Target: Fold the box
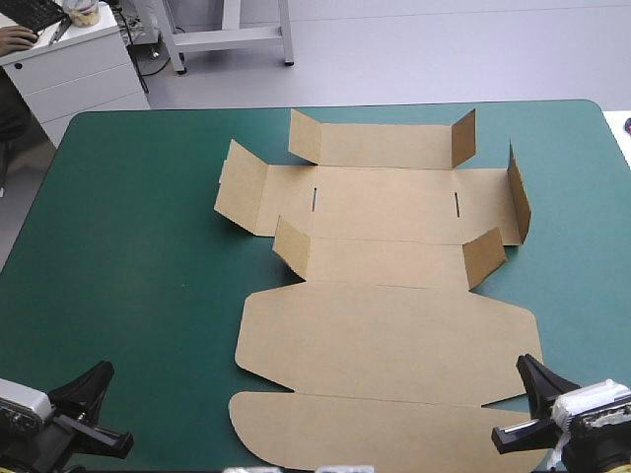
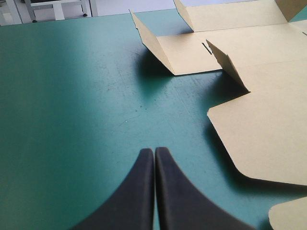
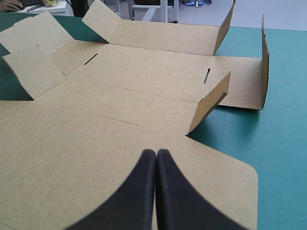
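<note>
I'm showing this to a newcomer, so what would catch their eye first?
The brown box spreads flat across the middle of the teal-green table, several small flaps standing up at its far end. The left gripper sits shut over bare table by the near edge, the right gripper shut over the box's near panel.

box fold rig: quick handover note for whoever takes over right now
Left gripper: shut, over the bare teal-green cover near the table's front left corner, clear of the box.
Right gripper: shut, over the box's near right part, gripping nothing.
Box: spread flat mid-table; only the small side flaps stand partly up.
Done: no wall raised or tucked.
Left: raise the walls, tuck the flaps.
</note>
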Action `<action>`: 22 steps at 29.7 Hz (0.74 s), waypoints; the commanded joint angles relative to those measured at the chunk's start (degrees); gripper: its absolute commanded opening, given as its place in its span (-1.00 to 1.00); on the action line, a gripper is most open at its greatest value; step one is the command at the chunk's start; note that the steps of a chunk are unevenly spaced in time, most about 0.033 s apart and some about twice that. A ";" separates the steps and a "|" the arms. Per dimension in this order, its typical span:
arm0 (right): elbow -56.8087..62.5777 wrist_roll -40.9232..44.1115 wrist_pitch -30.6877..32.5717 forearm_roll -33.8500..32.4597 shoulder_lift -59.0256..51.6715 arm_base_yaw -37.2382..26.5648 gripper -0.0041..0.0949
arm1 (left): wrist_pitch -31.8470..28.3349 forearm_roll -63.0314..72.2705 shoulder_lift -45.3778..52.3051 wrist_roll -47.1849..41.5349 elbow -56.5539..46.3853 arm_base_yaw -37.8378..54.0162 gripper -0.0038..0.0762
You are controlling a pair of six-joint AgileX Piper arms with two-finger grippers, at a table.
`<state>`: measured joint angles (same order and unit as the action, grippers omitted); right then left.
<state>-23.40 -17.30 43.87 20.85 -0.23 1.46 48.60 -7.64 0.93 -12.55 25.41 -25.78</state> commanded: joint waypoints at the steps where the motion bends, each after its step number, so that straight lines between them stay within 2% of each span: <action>1: -1.36 -0.62 -3.96 1.42 0.93 0.02 -0.86 | -4.36 -0.24 0.76 -0.32 1.39 0.04 -0.93; 3: -1.36 -0.62 -3.96 1.42 0.93 0.02 -0.71 | -4.36 -0.24 0.76 -0.32 1.39 0.04 -0.93; 5: -1.36 -0.62 -3.96 1.42 0.93 0.02 -0.46 | -4.36 -0.24 0.76 -0.32 1.39 0.04 -0.93; 10: -1.36 -0.49 -3.96 1.42 0.93 0.02 0.36 | -4.36 -0.24 0.76 -0.32 1.39 0.04 -0.93; 12: -1.36 -0.02 -3.96 0.98 0.93 0.02 0.56 | -4.36 -0.24 0.76 -0.32 1.39 0.04 -0.93; 22: -5.51 5.31 -2.13 0.32 9.61 0.02 0.59 | -4.36 -0.24 0.76 -0.32 1.39 0.04 -0.93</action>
<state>-25.08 -12.79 44.93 20.78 5.01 1.46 48.60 -7.64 0.93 -12.55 25.41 -25.78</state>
